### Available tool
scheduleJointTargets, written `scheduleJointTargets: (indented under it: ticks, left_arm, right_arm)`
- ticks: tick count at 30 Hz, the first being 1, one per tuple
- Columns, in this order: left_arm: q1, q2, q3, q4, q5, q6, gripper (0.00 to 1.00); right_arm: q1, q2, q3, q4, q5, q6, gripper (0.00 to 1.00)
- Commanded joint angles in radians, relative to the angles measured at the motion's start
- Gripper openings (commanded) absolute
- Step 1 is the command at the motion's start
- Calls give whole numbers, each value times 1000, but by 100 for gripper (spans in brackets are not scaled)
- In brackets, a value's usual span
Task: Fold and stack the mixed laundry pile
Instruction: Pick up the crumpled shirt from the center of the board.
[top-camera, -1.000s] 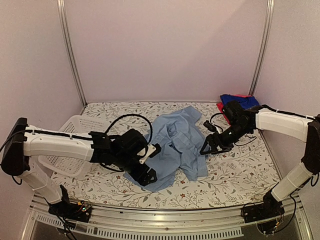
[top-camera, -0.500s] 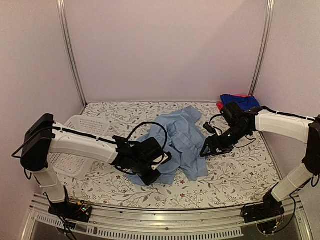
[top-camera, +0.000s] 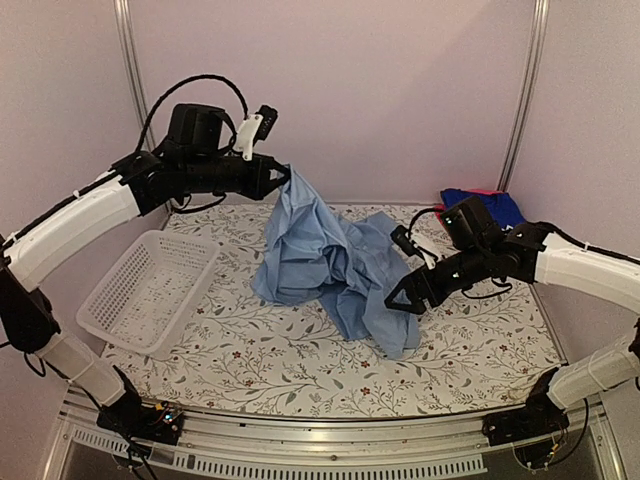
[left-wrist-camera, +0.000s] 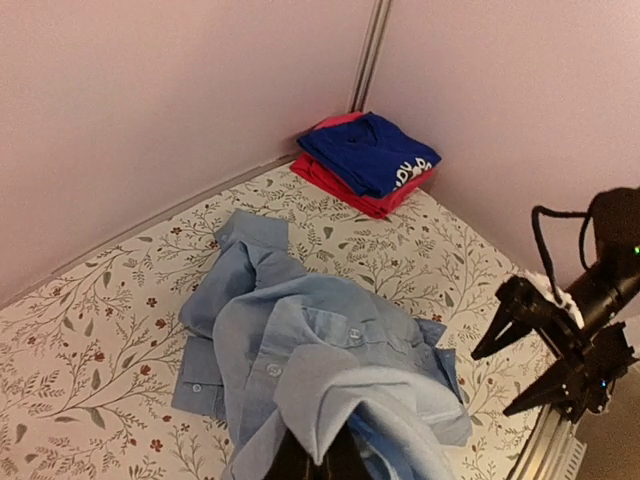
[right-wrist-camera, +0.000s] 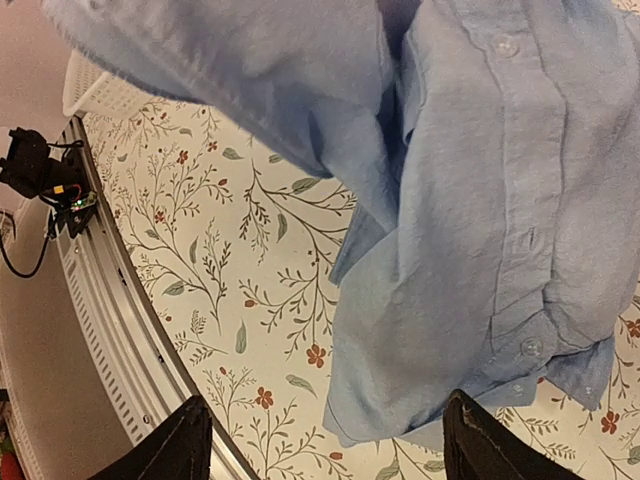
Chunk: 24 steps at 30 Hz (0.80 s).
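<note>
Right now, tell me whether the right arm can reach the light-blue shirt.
Probably yes: the right gripper is open beside the light-blue shirt's hanging lower edge, nothing between them, while the left gripper holds it up.

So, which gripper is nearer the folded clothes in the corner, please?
Right. The right gripper is open, nearside of the folded clothes; the left gripper is raised farther left, gripping the light-blue shirt.

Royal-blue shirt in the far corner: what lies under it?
A folded red-pink garment lies under the royal-blue shirt, its edges showing at the front and side. Its middle is covered, so whether anything else sits between them cannot be seen.
</note>
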Motion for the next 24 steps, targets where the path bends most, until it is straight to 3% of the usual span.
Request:
scheduleJointTargets:
  ticks: [1,8,18,22,23,24]
  left_arm:
    - [183,95,10,17,91,-105,0]
    - [339,177,-56,143,204,-242,0]
    - [381,196,-143,189,264,-270,0]
    - [383,192,-159,194,257,-272,0]
    - [385,189,-161,193,255,-272,0]
    - [387,185,-162,192,256,-270,0]
  right_arm:
    - [105,38,-27,107,163,-39,79]
    - [204,286,36,115,364,-51,95]
    - [306,577,221,77,595,-67,97]
    - [308,683,283,12,635,-73,91]
    - [308,699,296,-1,638,-69,85]
    - [308,712,306,-8,635,-67,72]
